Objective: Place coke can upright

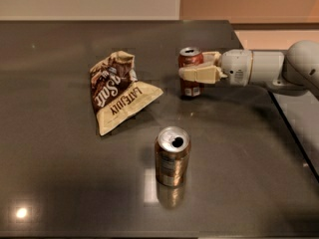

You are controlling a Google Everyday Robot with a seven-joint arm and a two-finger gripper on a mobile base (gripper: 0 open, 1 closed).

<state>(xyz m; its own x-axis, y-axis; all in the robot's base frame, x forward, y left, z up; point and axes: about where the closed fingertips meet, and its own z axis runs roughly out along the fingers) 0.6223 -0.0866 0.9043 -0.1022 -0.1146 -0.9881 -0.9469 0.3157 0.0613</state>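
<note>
Fingers of your gripper are opening at the coke can, which stands upright on the dark table, right of the chip bag, beyond the gold can.

Cream jaws opening at the red coke can, near brown-and-cream bag, brownish-gold can, dark grey table.

Gripper: tan-beige, blocky, matte plastic look, sits at about 2 o'clock from frame centre. At its 3 o'clock, the wrist housing is a short, off-white drum with a few small dark dots on the side, maybe screws or ports, hard to say. Next comes a tube segment, pale grey, smooth and cylindrical, with a thin darker seam at each end. Last is a rounded joint at the 3 o'clock edge: bulbous grey shell, darker underside. No cables or lettering seen.
</note>
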